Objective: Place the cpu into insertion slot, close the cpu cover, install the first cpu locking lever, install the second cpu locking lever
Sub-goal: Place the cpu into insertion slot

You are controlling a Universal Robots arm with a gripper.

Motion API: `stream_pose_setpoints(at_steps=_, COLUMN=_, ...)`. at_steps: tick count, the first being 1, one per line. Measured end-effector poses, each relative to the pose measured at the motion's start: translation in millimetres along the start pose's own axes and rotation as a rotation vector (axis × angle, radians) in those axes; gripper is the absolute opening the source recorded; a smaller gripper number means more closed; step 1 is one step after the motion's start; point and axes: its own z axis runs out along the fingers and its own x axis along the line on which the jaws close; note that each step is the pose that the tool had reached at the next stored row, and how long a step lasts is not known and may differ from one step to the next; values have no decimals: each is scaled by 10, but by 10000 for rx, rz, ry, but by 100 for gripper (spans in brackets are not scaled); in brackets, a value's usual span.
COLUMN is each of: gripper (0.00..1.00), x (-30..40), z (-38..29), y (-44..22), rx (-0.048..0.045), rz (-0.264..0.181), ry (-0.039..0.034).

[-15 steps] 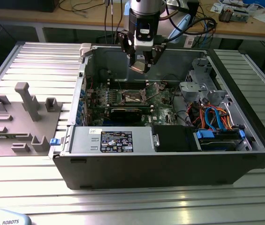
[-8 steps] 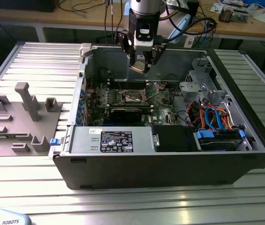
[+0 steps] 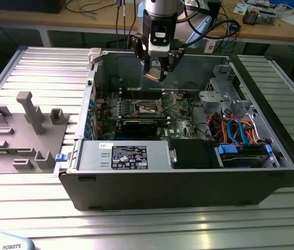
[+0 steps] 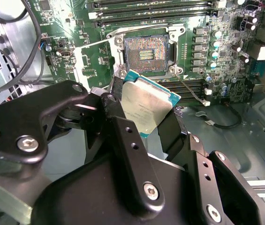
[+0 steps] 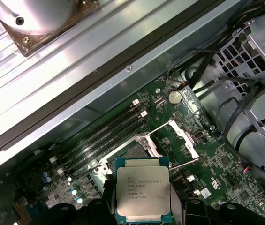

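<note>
Now clamping small flat silvery-grey square cpu (image 4: pixel 149 101) in black claw (image 4: pixel 141 115) — tilted, well above dark square insertion slot (image 4: pixel 146 54).

The cpu (image 5: pixel 143 190) has a silvery-grey top edged in teal, the insertion slot (image 4: pixel 146 54) is dark with fine golden rows, the motherboard (image 4: pixel 71 28) is green, and in the exterior view blue and orange cables (image 3: pixel 239 128) lie at the black case's (image 3: pixel 162 190) three o'clock.
</note>
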Motion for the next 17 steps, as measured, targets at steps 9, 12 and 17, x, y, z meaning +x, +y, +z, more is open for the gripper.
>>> stream_pose_setpoints(at_steps=9, gripper=54, x=0, z=2, y=0, rx=-1, rz=65, ry=-4)
stream_pose_setpoints(at_steps=12, gripper=54, x=0, z=2, y=0, rx=-1, rz=89, ry=-5)
stream_pose_setpoints(at_steps=17, gripper=54, x=0, z=3, y=0, rx=-1, rz=126, ry=-8)
